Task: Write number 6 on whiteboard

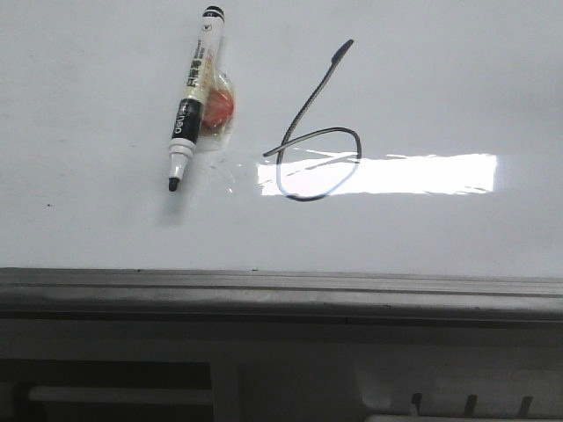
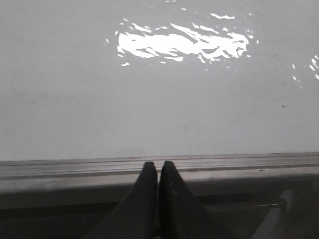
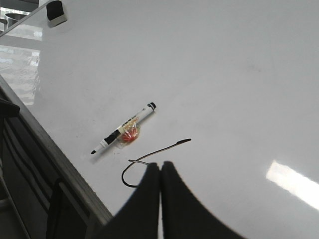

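Note:
The number 6 [image 1: 315, 132] is drawn in thin black line on the whiteboard [image 1: 440, 79], a slanted stem ending in an oval loop. An uncapped black-and-white marker [image 1: 193, 97] lies on the board left of it, on a small red-and-clear wrapper [image 1: 218, 107]. In the right wrist view my right gripper [image 3: 160, 164] is shut and empty, its fingers covering part of the 6's [image 3: 149, 152] loop; the marker [image 3: 124, 129] lies beyond. My left gripper [image 2: 158, 163] is shut and empty over the board's grey frame edge [image 2: 75, 167]. Neither gripper shows in the front view.
A bright rectangular glare [image 1: 413, 174] lies across the board beside the loop. The grey frame edge [image 1: 281, 290] runs along the board's near side. A black eraser [image 3: 56, 12] sits at the board's far corner in the right wrist view.

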You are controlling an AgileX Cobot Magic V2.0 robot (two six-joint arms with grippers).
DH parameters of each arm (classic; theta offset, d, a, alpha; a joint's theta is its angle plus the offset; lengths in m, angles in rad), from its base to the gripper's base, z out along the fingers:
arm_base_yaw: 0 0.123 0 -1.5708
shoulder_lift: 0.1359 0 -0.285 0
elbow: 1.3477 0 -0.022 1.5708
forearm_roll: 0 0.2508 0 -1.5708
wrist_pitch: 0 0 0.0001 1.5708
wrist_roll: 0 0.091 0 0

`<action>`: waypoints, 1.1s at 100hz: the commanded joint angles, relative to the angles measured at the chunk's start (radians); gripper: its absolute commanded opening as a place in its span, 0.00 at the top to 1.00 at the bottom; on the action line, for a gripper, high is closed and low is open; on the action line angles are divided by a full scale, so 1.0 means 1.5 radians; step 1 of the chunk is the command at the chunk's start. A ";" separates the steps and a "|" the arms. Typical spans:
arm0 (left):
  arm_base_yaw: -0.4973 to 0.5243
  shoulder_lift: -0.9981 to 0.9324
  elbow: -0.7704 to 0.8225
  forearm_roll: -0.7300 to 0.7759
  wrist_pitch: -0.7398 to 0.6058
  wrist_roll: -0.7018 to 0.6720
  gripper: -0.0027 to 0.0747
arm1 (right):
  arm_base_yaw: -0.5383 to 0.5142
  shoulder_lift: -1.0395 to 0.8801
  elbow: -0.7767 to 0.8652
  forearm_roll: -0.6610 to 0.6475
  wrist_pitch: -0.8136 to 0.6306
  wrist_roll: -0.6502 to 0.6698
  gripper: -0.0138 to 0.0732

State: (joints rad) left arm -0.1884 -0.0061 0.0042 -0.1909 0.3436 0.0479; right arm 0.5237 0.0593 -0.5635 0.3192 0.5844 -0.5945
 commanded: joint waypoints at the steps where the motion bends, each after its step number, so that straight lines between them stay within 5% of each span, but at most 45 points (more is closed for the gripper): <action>1: 0.003 -0.021 0.028 -0.002 -0.022 -0.007 0.99 | -0.006 0.009 -0.013 0.002 -0.055 0.001 0.91; 18: 0.003 -0.021 0.028 -0.002 -0.022 -0.007 0.99 | -0.024 0.009 0.013 -0.044 -0.060 0.005 0.91; 40: 0.003 -0.021 0.028 -0.002 -0.022 -0.007 0.99 | -0.171 0.009 0.137 -0.149 -0.117 0.264 0.91; 57: 0.003 -0.021 0.028 -0.002 -0.022 -0.007 0.99 | -0.295 0.006 0.274 -0.153 -0.250 0.283 0.92; 81: 0.003 -0.021 0.028 -0.002 -0.022 -0.007 0.99 | -0.317 -0.058 0.406 -0.306 -0.348 0.497 0.92; 110: 0.003 -0.021 0.028 -0.002 -0.022 -0.007 0.99 | -0.317 -0.059 0.402 -0.327 -0.194 0.511 0.91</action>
State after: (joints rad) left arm -0.1884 -0.0061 0.0042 -0.1909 0.3436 0.0465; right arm 0.0524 -0.0115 0.0160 -0.1513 0.2858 0.1662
